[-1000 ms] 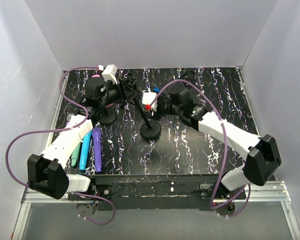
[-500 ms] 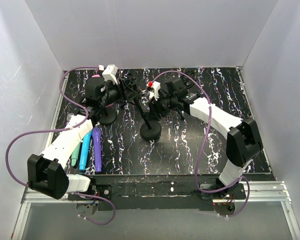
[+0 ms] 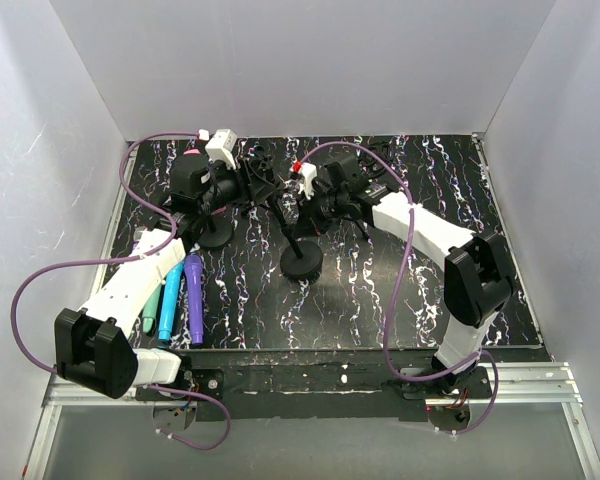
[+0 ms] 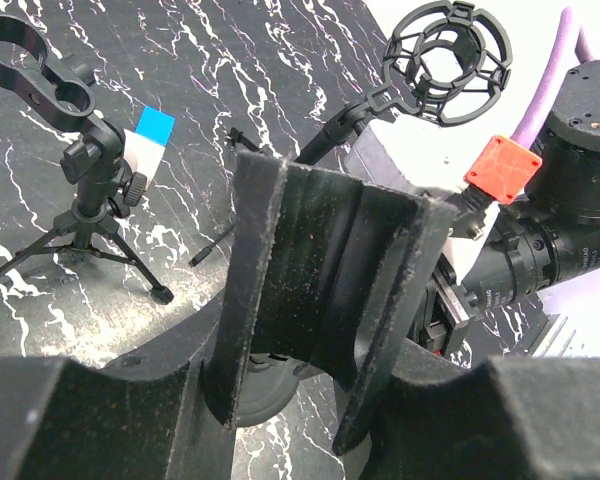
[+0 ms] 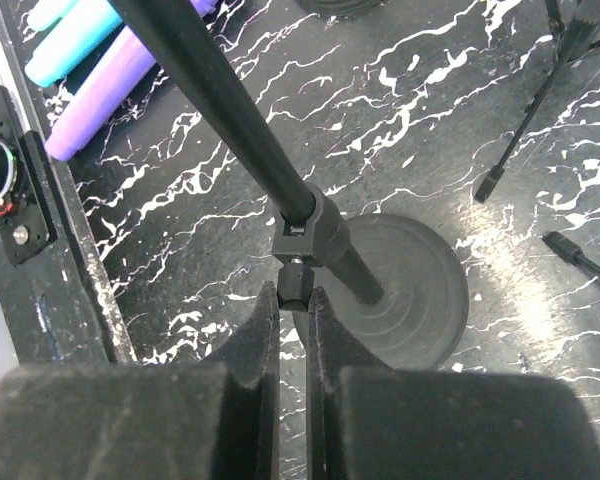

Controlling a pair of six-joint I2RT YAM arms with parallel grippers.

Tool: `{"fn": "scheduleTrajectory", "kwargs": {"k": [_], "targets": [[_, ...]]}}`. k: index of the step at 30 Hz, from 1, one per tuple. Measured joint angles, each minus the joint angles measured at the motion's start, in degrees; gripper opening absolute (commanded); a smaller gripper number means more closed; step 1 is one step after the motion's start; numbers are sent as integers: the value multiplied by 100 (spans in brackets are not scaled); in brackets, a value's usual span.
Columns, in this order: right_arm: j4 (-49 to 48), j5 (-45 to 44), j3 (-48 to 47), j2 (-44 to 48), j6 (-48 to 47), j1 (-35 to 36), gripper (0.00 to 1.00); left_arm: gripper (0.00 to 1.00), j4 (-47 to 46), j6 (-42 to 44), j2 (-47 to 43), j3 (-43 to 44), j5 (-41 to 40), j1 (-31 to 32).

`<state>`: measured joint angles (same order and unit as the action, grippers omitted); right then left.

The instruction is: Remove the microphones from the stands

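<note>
Right gripper (image 5: pixel 293 305) is shut just short of the knob (image 5: pixel 293 283) of the middle stand (image 3: pixel 302 262), left gripper's (image 3: pixel 245 187) grip unclear; apparently loosening the clamp, next it opens again.

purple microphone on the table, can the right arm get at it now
Probably yes: the purple microphone lies uncovered, but the right gripper is shut just short of the stand's knob and must open first.
</note>
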<state>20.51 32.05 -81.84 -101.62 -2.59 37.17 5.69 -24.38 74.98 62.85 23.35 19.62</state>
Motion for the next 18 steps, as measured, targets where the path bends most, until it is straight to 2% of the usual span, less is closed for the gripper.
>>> {"fn": "scheduleTrajectory", "kwargs": {"k": [4,7,10,12,13,15,16,18], "targets": [[11,-48,-11,35,-693,50,1,0,48,37,2,31,0,-4],[-424,-505,426,365,-1985,264,1,0,98,44,4,59,2,-7],[-1838,-918,1757,1080,-3941,564,1,0,164,17,26,92,107,-4],[-3364,-925,2933,1513,-5440,684,1,0,216,-11,39,107,232,-4],[-3917,-896,3222,1526,-5882,695,2,0,225,-9,46,120,229,-4],[-5040,-822,3637,1364,-6710,684,25,0,240,-13,66,144,190,-52],[-5436,-791,3735,1257,-6994,682,34,0,245,-22,70,151,164,-87],[-5840,-789,3851,1139,-7359,691,41,0,258,-33,72,153,157,-118]]}}
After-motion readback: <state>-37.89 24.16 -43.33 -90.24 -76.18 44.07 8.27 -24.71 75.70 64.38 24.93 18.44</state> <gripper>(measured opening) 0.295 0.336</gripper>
